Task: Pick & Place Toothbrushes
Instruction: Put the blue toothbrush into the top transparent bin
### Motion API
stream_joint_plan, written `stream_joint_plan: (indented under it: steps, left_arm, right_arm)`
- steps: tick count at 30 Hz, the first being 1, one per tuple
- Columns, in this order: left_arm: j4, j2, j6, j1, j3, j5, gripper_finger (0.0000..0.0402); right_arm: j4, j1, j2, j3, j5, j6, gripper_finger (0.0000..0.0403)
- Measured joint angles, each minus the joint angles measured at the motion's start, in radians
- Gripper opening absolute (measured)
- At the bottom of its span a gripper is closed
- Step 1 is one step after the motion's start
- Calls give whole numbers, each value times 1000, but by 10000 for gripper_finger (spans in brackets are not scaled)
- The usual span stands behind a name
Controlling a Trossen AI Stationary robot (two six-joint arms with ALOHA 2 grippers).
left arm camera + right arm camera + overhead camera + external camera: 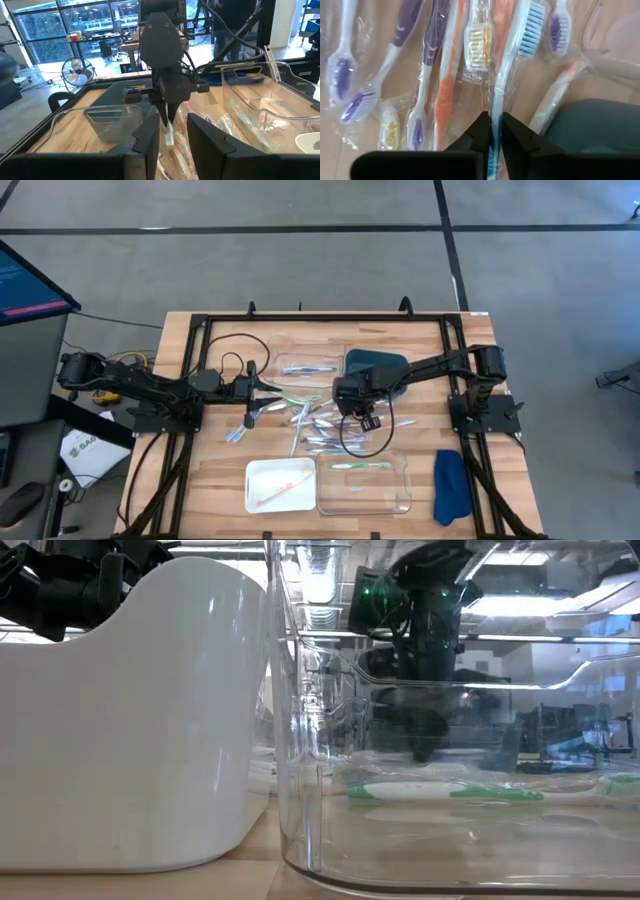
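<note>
Pinching slim blue-white toothbrush (512,75), right claw (492,131); crinkly clear wrappers

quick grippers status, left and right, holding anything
left gripper: holds nothing.
right gripper: closed on the blue-and-white toothbrush in the pile.

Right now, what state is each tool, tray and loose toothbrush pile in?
Right tool: down over the pile, closed on the blue toothbrush.
Left tool: parked beside the pile, holding nothing visible.
Toothbrush pile: loose, wrapped, flat on the table.
White tray: holds an orange-pink toothbrush.
Clear tray: holds a green toothbrush.
</note>
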Motion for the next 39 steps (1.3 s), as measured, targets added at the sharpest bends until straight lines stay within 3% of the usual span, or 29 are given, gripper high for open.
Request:
stream_joint_plan:
  steps: [12, 18, 25, 30, 34, 39]
  left_arm:
    - [-4, 0, -7, 0, 0, 4, 94]
    - [-4, 0, -7, 0, 0, 3, 94]
    - [-5, 0, -7, 0, 0, 0, 94]
    - [-8, 0, -7, 0, 0, -2, 94]
    - [-8, 0, -17, 0, 0, -42, 94]
    - [-10, 0, -34, 0, 0, -89, 94]
  right_arm:
    - [-52, 0, 0, 52, 2, -5, 36]
    - [-112, -10, 0, 131, 2, -35, 21]
    - [-189, -20, 0, 243, 3, -79, 43]
    - [-255, -17, 0, 334, 2, -122, 22]
    - [-228, -26, -1, 400, 2, -178, 17]
    - [-113, -39, -1, 448, 2, -246, 44]
